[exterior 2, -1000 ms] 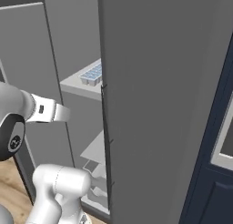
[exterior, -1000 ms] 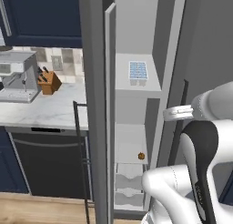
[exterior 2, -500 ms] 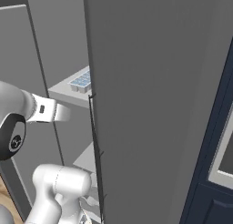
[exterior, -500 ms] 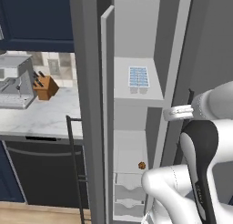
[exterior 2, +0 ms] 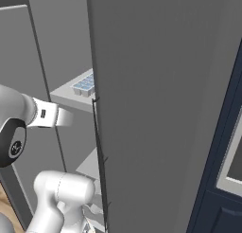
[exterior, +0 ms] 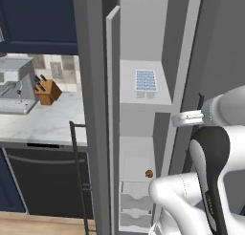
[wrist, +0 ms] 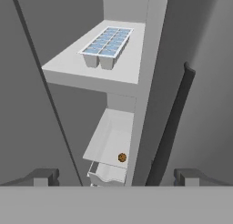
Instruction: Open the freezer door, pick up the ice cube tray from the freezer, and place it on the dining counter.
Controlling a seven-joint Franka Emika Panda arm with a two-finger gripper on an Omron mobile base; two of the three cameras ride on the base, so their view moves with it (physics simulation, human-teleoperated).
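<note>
Pincer (wrist: pixel 116 176) fingers stand spread as wide as they go, one tip at each lower corner of the hand view, with nothing between them. Ahead of the pincer and above it lies the ice cube tray (wrist: pixel 107 46), flat on a light grey shelf (wrist: pixel 132 66) of the freezer (wrist: pixel 123 4), its two rows of pale blue cubes running away from the fingers; tray and pincer are well apart. Lower, nearer the pincer, a second shelf (wrist: pixel 107 139) carries a small round brown item (wrist: pixel 122 158) near its front edge, and a drawer (wrist: pixel 109 173) sits just beneath that. To the right of the gap between the fingers rises a thin black bar handle (wrist: pixel 170 127) on a dark grey panel. In the left base view the freezer door (exterior: pixel 113 119) stands swung open to the left of the compartment, edge-on, with the tray (exterior: pixel 145 80) on the upper shelf and the brown item (exterior: pixel 149 173) below. Far left there, a knife block (exterior: pixel 46 90) stands on a marble worktop (exterior: pixel 45 124).
</note>
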